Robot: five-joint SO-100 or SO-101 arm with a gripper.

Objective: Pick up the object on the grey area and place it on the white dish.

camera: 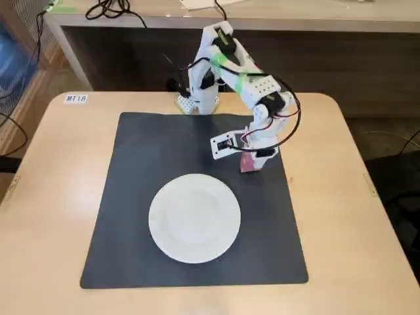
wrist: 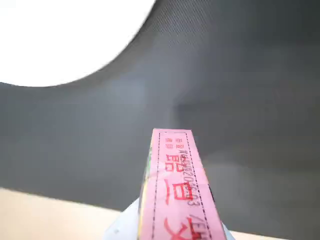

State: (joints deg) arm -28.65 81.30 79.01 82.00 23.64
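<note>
The small pink box (camera: 249, 163) with red print stands on end under my gripper (camera: 254, 156), over the right part of the dark grey mat (camera: 131, 197). In the wrist view the box (wrist: 177, 190) fills the bottom centre, reaching down from my gripper (wrist: 175, 232), whose jaws are closed on its upper end. Whether the box touches the mat or hangs just above it I cannot tell. The round white plate (camera: 194, 218) lies on the mat, to the lower left of the gripper in the fixed view. It is the blurred white shape at the wrist view's top left (wrist: 65, 35).
The mat lies on a light wooden table (camera: 52, 170). The arm's base (camera: 200, 102) stands at the mat's far edge. A dark shelf with cables (camera: 111, 10) runs behind the table. A label (camera: 75, 98) is stuck at the table's far left corner.
</note>
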